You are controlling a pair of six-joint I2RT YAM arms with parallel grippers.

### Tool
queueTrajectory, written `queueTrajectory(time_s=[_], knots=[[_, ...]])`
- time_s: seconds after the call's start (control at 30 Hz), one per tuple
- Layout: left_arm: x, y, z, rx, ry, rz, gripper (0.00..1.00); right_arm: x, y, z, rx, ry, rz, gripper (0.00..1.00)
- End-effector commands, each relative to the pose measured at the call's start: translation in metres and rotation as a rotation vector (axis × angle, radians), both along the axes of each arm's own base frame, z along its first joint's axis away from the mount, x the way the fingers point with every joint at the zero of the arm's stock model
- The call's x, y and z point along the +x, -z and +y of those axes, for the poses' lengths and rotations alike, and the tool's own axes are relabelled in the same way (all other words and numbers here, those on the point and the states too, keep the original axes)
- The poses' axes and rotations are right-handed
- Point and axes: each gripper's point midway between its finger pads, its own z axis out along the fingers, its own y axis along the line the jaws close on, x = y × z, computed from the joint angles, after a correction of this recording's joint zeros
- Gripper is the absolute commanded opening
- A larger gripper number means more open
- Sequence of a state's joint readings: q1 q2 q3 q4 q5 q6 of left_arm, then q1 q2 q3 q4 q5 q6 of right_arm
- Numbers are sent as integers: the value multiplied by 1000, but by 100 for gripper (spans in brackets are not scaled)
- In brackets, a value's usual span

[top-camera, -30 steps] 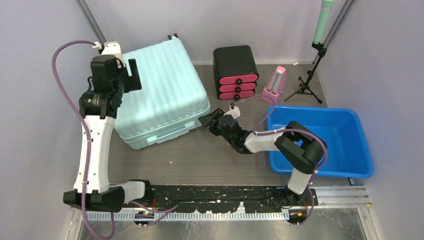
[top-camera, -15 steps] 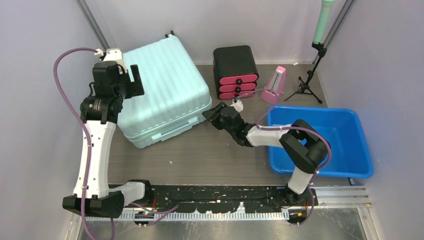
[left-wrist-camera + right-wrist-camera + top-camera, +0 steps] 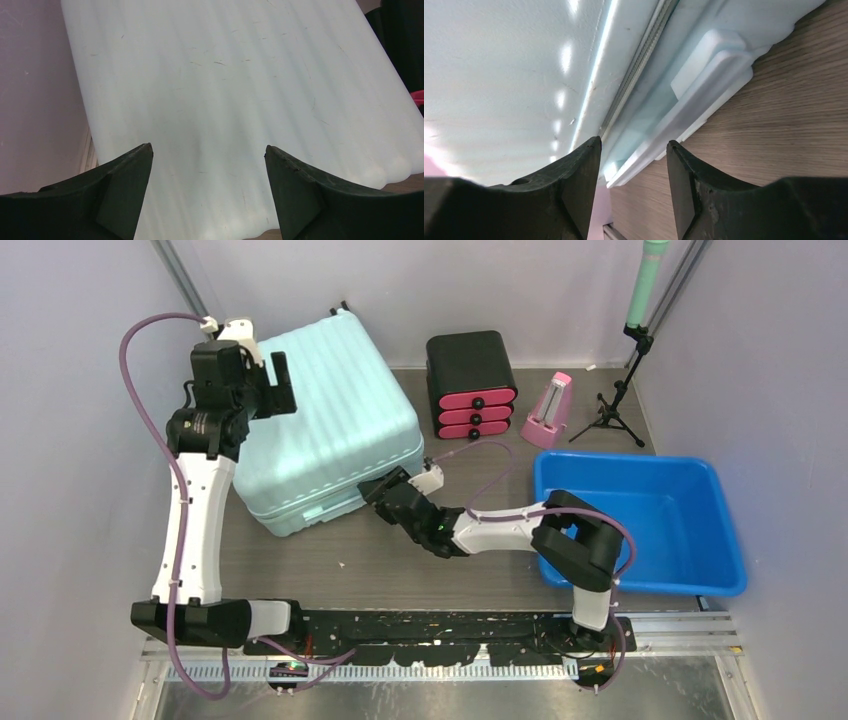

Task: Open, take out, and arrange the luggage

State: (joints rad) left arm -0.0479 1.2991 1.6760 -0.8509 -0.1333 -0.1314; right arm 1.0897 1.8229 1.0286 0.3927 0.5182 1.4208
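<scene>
Right gripper (image 3: 378, 492), jaws apart and empty, noses up to the zip seam (image 3: 638, 65) on the near side of the luggage (image 3: 330, 410), probably hunting the zipper. Left gripper (image 3: 272, 390), wide open, hangs over the lid's far-left corner, likely to steady it. The luggage lies flat and shut, far left.

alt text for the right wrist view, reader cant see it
The right claw, its two black fingers apart and empty, points at the closed zip seam of a pale mint-green hard-shell suitcase, beside its moulded side handle. Wood-grain table shows on the right.
</scene>
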Motion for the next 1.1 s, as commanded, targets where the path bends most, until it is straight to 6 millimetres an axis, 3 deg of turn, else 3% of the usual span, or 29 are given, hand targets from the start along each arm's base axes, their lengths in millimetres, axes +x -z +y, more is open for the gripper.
queueTrajectory(time_s=[0.0, 0.1, 0.17, 0.23, 0.33, 0.43, 0.53, 0.67, 0.73, 0.77, 0.83, 0.9, 0.93, 0.97, 1.07], knots=[[-6, -20, -1, -4, 18, -77, 86, 16, -9, 21, 0, 84, -38, 56], [-10, -20, -2, -19, 14, -84, 85, 15, -2, 35, -15, 81, -22, 55], [-9, -18, -19, -94, 72, -90, 84, 12, 4, 43, -38, 86, -19, 52], [-9, -17, -24, -127, 81, -102, 83, 10, 8, 50, -67, 97, -20, 52], [-10, -15, -24, -131, 80, -104, 84, 10, 18, 63, -71, 102, -5, 57], [-10, -12, -29, -134, 111, -86, 85, 9, 28, 68, -56, 106, 26, 60], [-11, -10, -25, -110, 103, -72, 85, 8, 39, 67, -70, 107, 38, 55], [-13, -21, -13, -59, 60, -98, 85, 8, 44, 53, -159, 104, 0, 46], [-14, -28, -7, -32, 43, -110, 85, 4, 46, 44, -214, 77, -21, 35], [-15, -31, -5, -23, 34, -118, 85, 3, 44, 40, -218, 59, -40, 22], [-16, -38, -3, -16, 21, -149, 84, -2, 43, 35, -273, -2, -82, 5], [-18, -45, -2, -20, 15, -177, 84, -8, 48, 22, -337, -45, -117, 1], [-19, -48, -2, -22, 13, -188, 84, -9, 36, 22, -325, -64, -156, 1], [-20, -50, -2, -23, 15, -192, 84, -15, 47, 14, -365, -97, -165, 1], [-21, -53, -1, -19, 14, -189, 83, -28, 55, -6, -392, -151, -196, 0]])
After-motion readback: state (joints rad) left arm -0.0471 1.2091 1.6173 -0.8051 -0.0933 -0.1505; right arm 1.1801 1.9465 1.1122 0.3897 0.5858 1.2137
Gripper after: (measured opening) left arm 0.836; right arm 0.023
